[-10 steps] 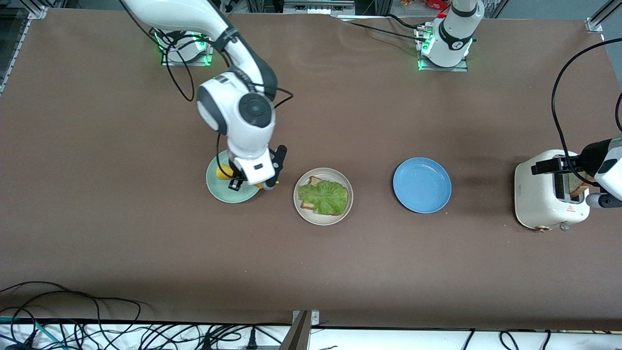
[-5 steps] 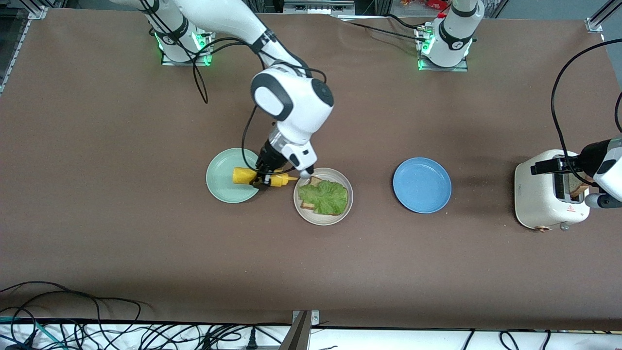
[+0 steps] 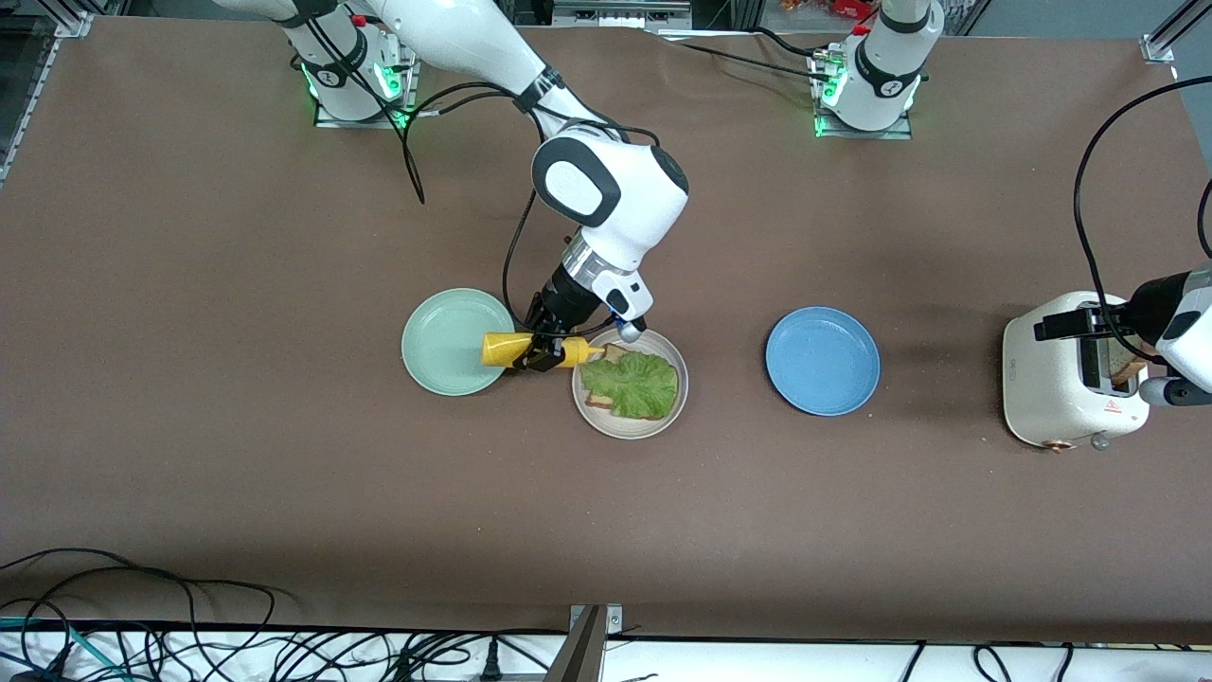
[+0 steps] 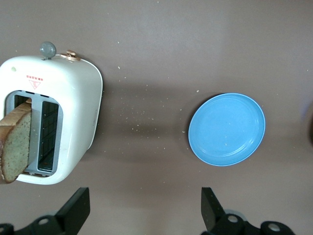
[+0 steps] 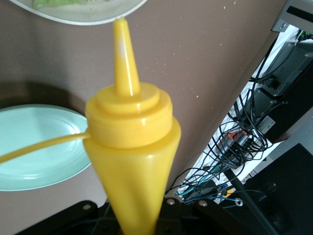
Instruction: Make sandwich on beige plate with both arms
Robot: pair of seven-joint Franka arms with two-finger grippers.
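Lettuce (image 3: 632,385) covers a bread slice (image 3: 612,355) on the beige plate (image 3: 630,423), just beside the right tool (image 3: 547,352). That tool is clamped on a yellow squeeze bottle (image 3: 530,350) lying level, nozzle toward the plate, base over the mint-green plate (image 3: 445,332). Left tool (image 4: 145,215), jaws spread wide and holding nothing, hangs over the table (image 3: 189,455) between the white toaster (image 4: 73,98), with a red warning triangle and a bread slice in its slot (image 4: 15,147), and the blue plate (image 3: 822,360).

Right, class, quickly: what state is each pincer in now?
Left pincer: open, holding nothing, over the toaster.
Right pincer: shut on the yellow squeeze bottle.
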